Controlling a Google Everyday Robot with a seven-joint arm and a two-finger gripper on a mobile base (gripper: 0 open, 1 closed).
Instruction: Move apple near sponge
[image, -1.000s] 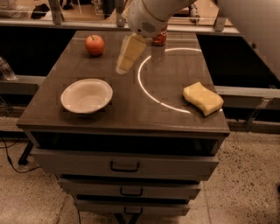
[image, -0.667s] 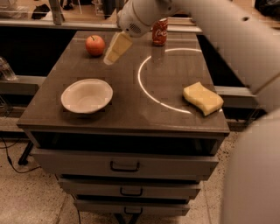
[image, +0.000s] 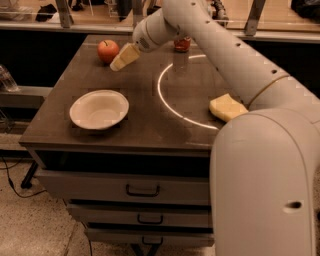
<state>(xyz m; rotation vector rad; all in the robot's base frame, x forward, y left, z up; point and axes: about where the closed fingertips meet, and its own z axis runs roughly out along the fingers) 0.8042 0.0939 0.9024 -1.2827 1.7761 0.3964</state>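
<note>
Jaw state could not be determined: the gripper (image: 124, 57) appeared as a single pale yellow wedge, and whether it was apart or together could not be told. It was located in the upper left of the frame, above the far left part of the table (image: 150, 127), tilted with its tip pointing down and to the left. The arm (image: 225, 55) ran from the large white body at the lower right of the frame up and across to the gripper.

The apple (image: 108, 51) sat at the far left corner of the table, just beside the gripper tip, on its left. Contact between the two could not be confirmed. The sponge (image: 227, 107) lay at the right side of the table, well apart from the apple and partly hidden by the arm.

A white bowl (image: 99, 109) stood upright at the near left of the table. A red can (image: 182, 45) stood at the far edge, behind the arm. A white arc (image: 165, 97) marked the table surface between bowl and sponge. Drawers (image: 142, 189) with dark handles sat below the tabletop.
</note>
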